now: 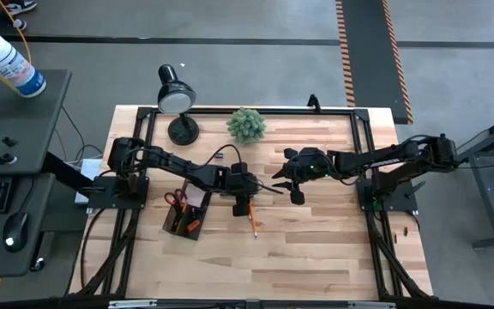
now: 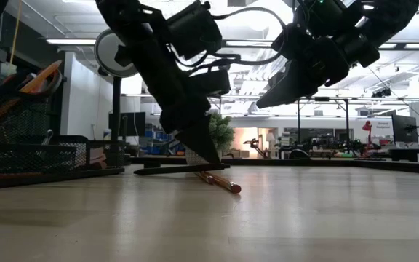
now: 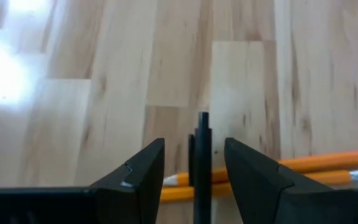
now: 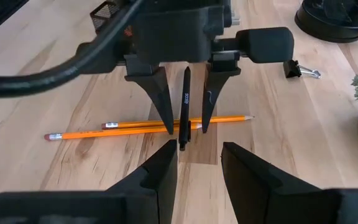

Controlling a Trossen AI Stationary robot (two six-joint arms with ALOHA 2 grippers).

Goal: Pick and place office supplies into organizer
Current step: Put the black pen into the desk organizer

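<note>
A black pen (image 4: 184, 99) lies across two yellow-orange pencils (image 4: 135, 129) on the wooden table. My left gripper (image 4: 186, 127) points down over it, open. Its two fingers stand on either side of the pen (image 3: 202, 162) with a gap on each side, tips down by the pencils (image 3: 316, 163). My right gripper (image 4: 197, 158) hovers open and empty just toward the table's right, raised above the wood (image 2: 289, 80). The black mesh organizer (image 1: 187, 215) stands left of the pen, with red-handled scissors (image 1: 176, 199) in it.
A black binder clip (image 4: 294, 68) lies on the table beyond the pencils. A green spiky plant (image 1: 247, 125) and a black desk lamp (image 1: 177, 94) stand at the far edge. Bare wood stretches toward the near edge (image 1: 298, 266).
</note>
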